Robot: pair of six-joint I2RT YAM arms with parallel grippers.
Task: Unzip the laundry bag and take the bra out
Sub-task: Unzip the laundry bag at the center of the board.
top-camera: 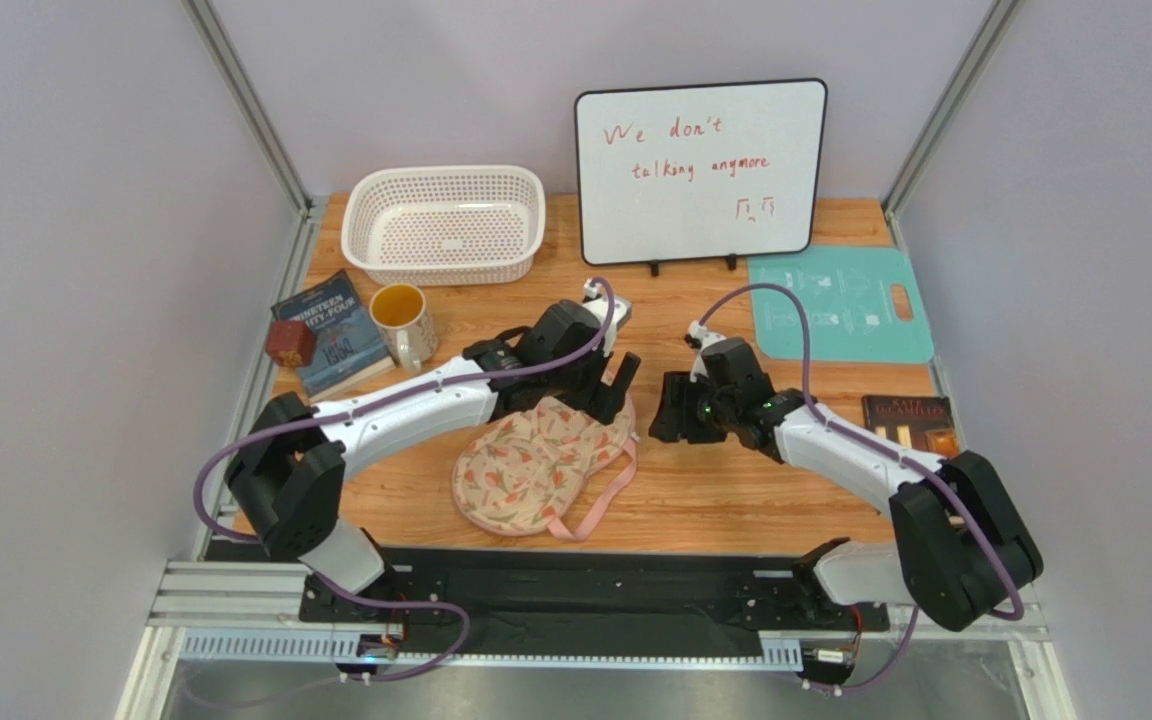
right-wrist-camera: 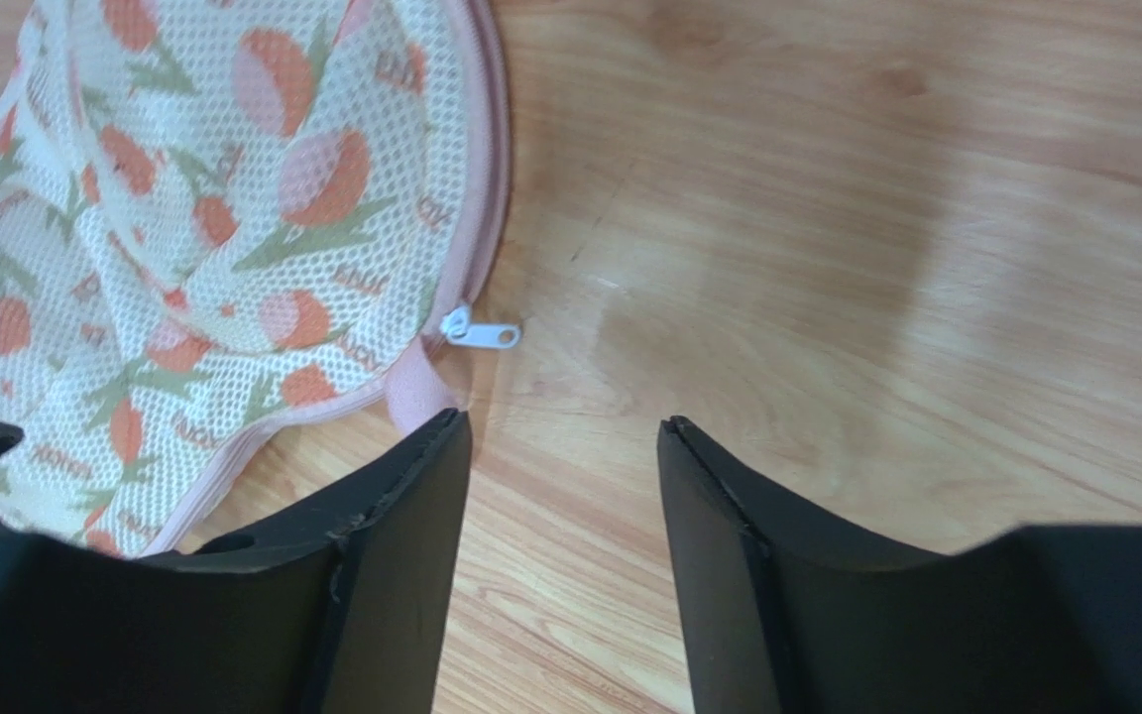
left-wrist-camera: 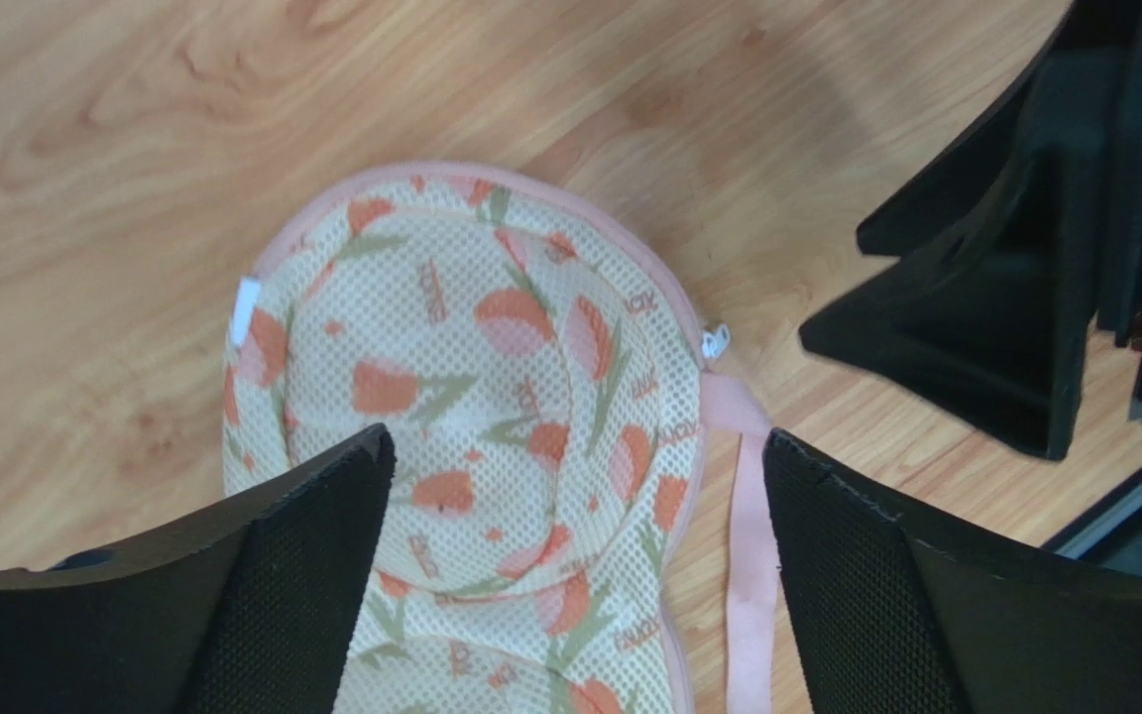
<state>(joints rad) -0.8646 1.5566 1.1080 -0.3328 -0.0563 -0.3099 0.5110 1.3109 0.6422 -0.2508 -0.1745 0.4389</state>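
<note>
Caught at the opening step, with nothing unzipped yet. Found the laundry bag [top-camera: 545, 465] lying flat on the desk [top-camera: 778, 480] between the arms, apparently zipped shut, with the white zipper pull [right-wrist-camera: 480, 330] poking out at the pink trim. Had the left gripper [left-wrist-camera: 577, 446] spread wide above the bag, holding nothing, and the right gripper [right-wrist-camera: 562, 432] partly open, empty, just beside the pull. Saw no bra; judged it inside. Needed next, probably: pinching that small pull while pinning the fabric. Counted one bag, one pull, one pink strap loop [top-camera: 597, 503], two grippers.

Cream mesh laundry bag [top-camera: 543, 464], orange-pink tulip print, green leaves, pink trim; white zipper pull [right-wrist-camera: 480, 332]
</note>
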